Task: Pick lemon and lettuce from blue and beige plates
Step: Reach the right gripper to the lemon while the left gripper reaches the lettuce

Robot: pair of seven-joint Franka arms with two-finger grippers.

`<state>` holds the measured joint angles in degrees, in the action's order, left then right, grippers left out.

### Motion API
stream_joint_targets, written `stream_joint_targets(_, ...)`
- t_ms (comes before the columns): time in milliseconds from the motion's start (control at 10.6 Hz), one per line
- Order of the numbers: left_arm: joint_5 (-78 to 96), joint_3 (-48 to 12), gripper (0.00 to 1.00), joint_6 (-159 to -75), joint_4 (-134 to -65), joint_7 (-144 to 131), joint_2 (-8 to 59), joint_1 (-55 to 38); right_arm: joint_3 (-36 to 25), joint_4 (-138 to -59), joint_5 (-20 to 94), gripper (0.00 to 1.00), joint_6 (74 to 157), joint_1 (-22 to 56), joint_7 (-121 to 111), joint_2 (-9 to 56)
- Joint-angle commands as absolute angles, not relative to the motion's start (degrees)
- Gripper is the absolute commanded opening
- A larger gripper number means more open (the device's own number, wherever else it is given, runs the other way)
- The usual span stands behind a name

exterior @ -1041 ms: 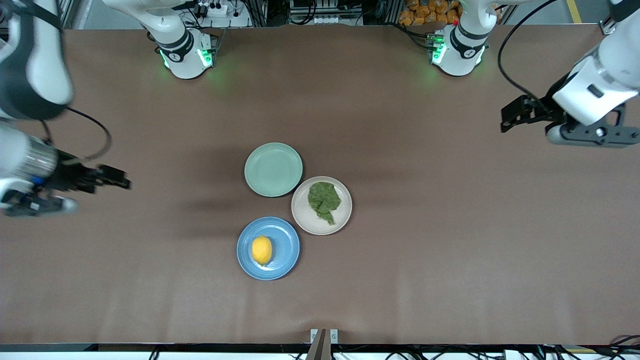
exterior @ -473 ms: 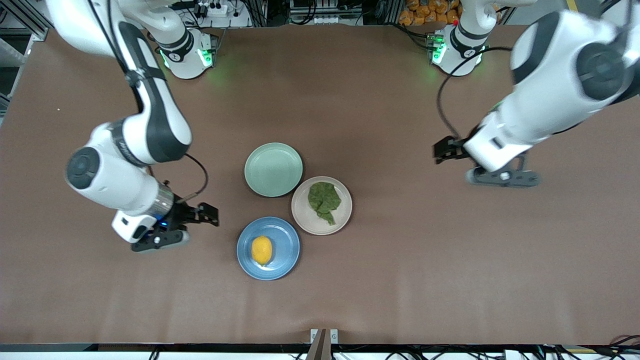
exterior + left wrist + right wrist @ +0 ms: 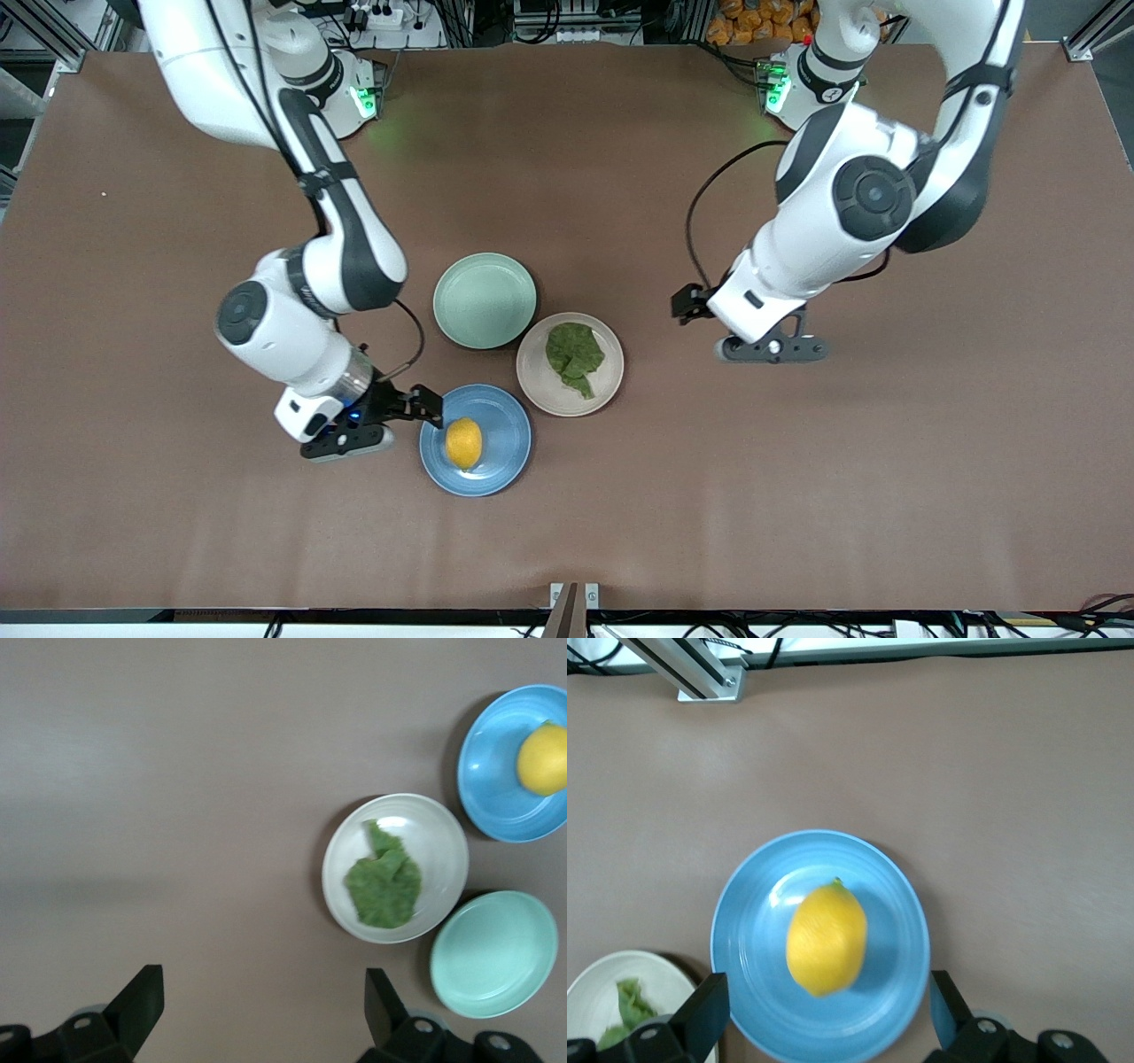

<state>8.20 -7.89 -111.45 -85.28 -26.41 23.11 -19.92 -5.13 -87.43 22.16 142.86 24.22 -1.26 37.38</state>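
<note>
While three plates sat clustered near the middle of the brown table (image 3: 797, 496), both arms hung above it with empty grippers. The right gripper (image 3: 423, 406) hovered over the rim of the blue plate (image 3: 509, 443) on the side toward the right arm's end of the table, its fingers spread wide apart and holding nothing; in the right wrist view the two dark fingertips (image 3: 704, 1014) framed the plate's edges. The lemon (image 3: 463, 442) lay on its side on the blue plate, a little off centre toward that gripper. Just beside it, farther from the front camera and toward the left arm's end, stood the beige plate (image 3: 540, 390), carrying the crinkled lettuce (image 3: 574, 356) across its middle. The mint-green plate (image 3: 484, 300), bare, sat farther again from the camera, its rim all but touching the beige one. The left gripper (image 3: 687, 302) hung over bare tabletop near the beige plate, toward the left arm's end, fingers likewise wide apart and empty. Open brown surface stretched around the cluster on every side, out to the table's long edges and both ends.
</note>
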Motion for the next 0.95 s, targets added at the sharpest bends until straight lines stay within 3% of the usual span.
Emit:
stream_joint_targets(0,10.0,-7.1,1.00,-116.9,-83.9,-27.8,27.3,-23.8,-5.6,-85.0,23.5,1.00,146.9,25.9,-0.1,41.1)
stream_joint_targets(852,7.2,-4.8,1.00,-136.5,-83.7,-31.3,39.5,-34.1,-5.6,-79.9,23.2,1.00,158.3,28.5,-0.3,52.5)
